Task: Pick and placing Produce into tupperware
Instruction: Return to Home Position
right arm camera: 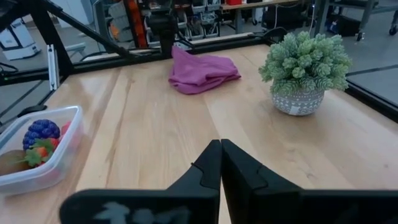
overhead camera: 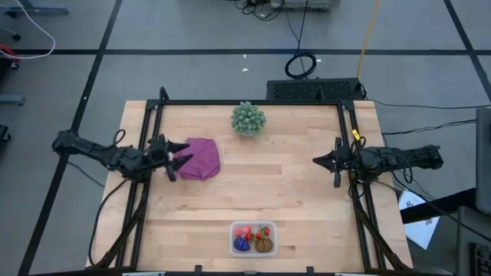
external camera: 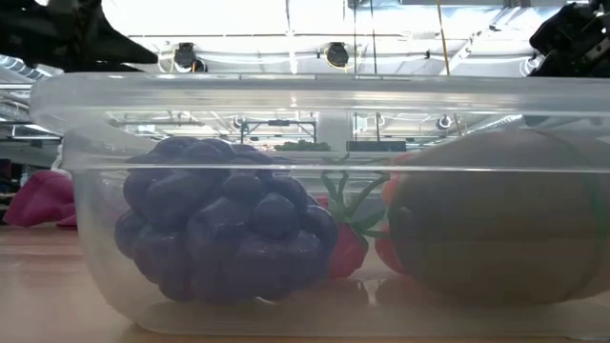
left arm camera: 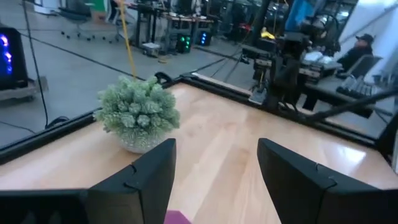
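The clear tupperware tub [overhead camera: 254, 238] stands on its base at the table's near edge. Inside it lie the purple grape cluster [external camera: 224, 229], the brown kiwi piece [external camera: 491, 224] and red berries [overhead camera: 247, 230]. It also shows in the right wrist view as a tub [right arm camera: 38, 149] off to one side. My left gripper [overhead camera: 182, 152] hovers open over the left side of the table, at the magenta cloth [overhead camera: 201, 158]; whether it touches the cloth I cannot tell. My right gripper [overhead camera: 316, 161] is shut and waits at the right side, above bare wood.
A pale green bushy ball in a small pot [overhead camera: 248, 119] stands near the far edge, in the middle. The magenta cloth [right arm camera: 202, 71] lies bunched on the left. A black frame rail [overhead camera: 253, 102] borders the table. Bare wood [overhead camera: 276, 184] spans the middle.
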{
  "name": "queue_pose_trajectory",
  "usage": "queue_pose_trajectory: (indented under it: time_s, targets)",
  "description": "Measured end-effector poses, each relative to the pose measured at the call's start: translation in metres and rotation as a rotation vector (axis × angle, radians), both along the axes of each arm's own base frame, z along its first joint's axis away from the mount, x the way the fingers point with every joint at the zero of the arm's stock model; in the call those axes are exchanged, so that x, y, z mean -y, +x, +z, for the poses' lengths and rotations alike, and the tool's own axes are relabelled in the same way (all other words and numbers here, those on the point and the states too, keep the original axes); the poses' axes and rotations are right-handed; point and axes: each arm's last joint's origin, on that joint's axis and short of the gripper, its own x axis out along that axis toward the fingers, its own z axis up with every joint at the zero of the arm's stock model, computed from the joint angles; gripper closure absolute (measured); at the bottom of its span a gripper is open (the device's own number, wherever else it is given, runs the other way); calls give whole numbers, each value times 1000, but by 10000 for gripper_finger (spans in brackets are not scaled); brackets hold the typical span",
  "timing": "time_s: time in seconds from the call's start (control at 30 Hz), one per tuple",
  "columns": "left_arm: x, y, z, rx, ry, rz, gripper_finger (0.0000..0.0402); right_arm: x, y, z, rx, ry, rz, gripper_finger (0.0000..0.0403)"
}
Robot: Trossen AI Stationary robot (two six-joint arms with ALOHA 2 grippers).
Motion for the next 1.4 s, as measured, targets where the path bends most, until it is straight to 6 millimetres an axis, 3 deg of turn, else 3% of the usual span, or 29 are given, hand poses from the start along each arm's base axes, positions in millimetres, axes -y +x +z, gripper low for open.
queue_pose_trajectory:
  time_s: [0.4, 0.57, 0.9, 1.2, 1.4]
  targets:
    - [15, -8, -7, -70, 103, 12, 172, -2, 1, 6, 64, -6, 54, 403]
    - [15, -3, -24, -5, 134, -20, 172, -2, 1, 7, 74, -9, 55, 403]
    - [1, 2, -36, -29, 177, 15, 172, -2, 1, 7, 69, -35, 58, 403]
    - [-14, 5, -40, -51, 100, 1, 172, -2, 1, 7, 64, -83, 65, 403]
    - [-13, 5, -46, -94, 58, -14, 172, -1, 1, 7, 68, -77, 43, 403]
